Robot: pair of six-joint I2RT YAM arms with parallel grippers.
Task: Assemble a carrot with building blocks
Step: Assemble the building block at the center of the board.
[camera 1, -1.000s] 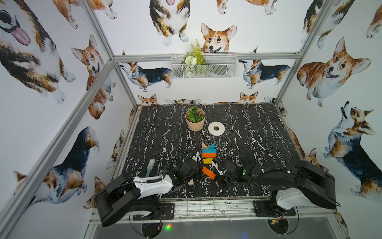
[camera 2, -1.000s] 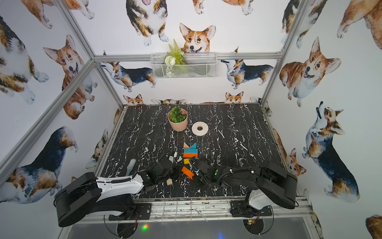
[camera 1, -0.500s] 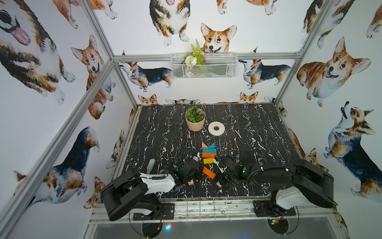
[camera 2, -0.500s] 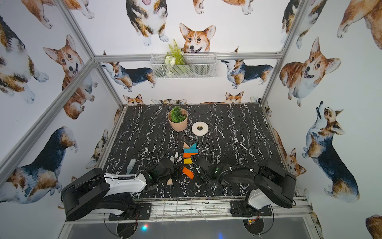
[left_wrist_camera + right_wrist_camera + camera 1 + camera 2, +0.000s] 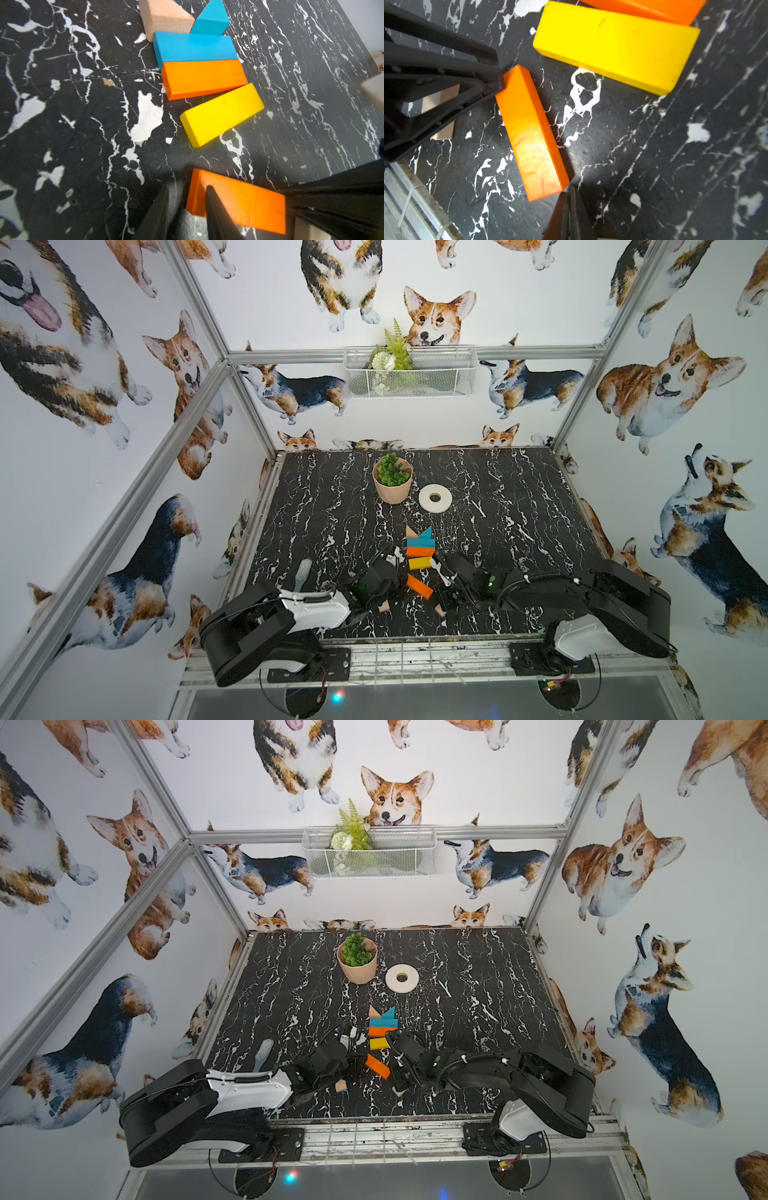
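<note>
- The table (image 5: 332, 506) is the biggest thing I see: a flat black slab veined white like marble, scuffed along the edge near me.
- Both black arms lie low over that near edge and meet at the blocks. The left gripper (image 5: 187, 192) has its tapered fingers apart, set either side of one end corner of the loose orange bar (image 5: 529, 133). The right gripper (image 5: 569, 197) has its fingers pressed together, with the tip just at the bar's other end.
- A white wire basket (image 5: 409, 373) holding greenery hangs on the back wall.
- A potted plant (image 5: 392, 483) in a ribbed beige pot and a flat white tape roll (image 5: 435, 497) sit side by side beyond the blocks.
- A pale brush (image 5: 302, 574) lies beside the left arm.
- The carrot (image 5: 420, 545) lies flat mid-table. The wood triangle (image 5: 164, 18) and blue triangle (image 5: 212, 20) touch the blue bar (image 5: 193, 47), and a glossy orange bar (image 5: 203, 80) sits flush against it. The yellow bar (image 5: 220, 114) is skewed, closing on that orange bar at one corner only.
- The loose orange bar lies slanted and apart from the yellow one.
- A plain-wood block (image 5: 384, 605) sits by the left gripper, and a second plain-wood block (image 5: 439, 609) by the right. Each is partly hidden.
</note>
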